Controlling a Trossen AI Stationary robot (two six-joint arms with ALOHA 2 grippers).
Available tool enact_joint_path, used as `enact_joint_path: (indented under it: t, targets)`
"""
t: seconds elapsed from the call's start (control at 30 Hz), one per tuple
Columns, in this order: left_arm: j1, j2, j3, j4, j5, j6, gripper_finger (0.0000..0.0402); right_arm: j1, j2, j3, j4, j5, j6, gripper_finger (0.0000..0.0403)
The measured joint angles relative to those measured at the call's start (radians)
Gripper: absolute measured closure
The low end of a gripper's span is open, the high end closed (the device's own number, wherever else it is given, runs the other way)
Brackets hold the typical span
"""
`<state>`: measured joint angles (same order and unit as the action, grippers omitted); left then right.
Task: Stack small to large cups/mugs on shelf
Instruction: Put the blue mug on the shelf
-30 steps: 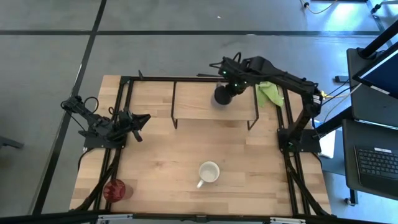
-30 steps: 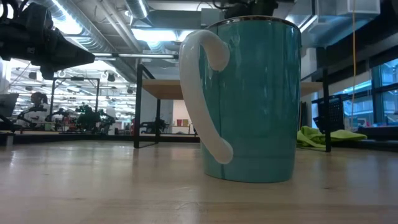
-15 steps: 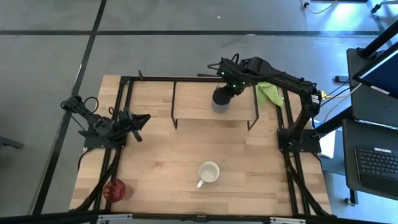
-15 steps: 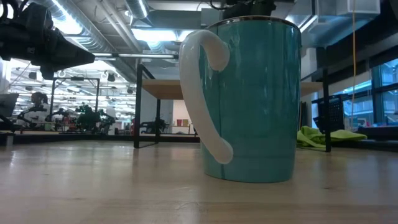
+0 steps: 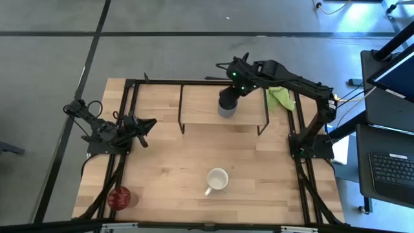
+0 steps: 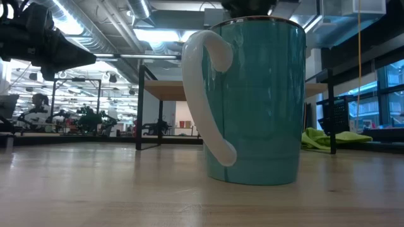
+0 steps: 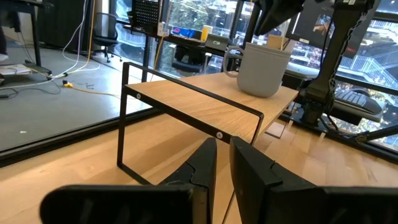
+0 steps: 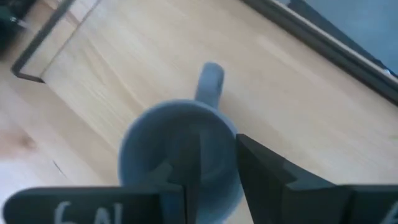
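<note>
Only partial white characters — perhaps "6A" — show on the right gripper (image 8: 208,180) body; nothing else is readable.

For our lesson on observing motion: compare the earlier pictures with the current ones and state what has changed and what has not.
The right tool, now open just above the grey mug, moved slightly leftward over the shelf. The left tool, the white mug and the red tumbler stayed where they were.
</note>
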<state>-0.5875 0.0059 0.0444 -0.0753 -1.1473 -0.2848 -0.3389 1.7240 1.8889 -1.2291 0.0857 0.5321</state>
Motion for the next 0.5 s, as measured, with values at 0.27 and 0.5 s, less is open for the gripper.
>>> enact_joint_path:
  t: [0.27,0.5]
  targets:
    - [0.000,0.000,0.000,0.000,0.000,0.000,0.0360,0.000,-0.007,0.013,0.086,0.009,0.004,0.0299]
    - [0.000,0.000,0.000,0.000,0.000,0.000,0.0360,0.027,-0.007,0.012,0.116,-0.049,0.067,0.0329]
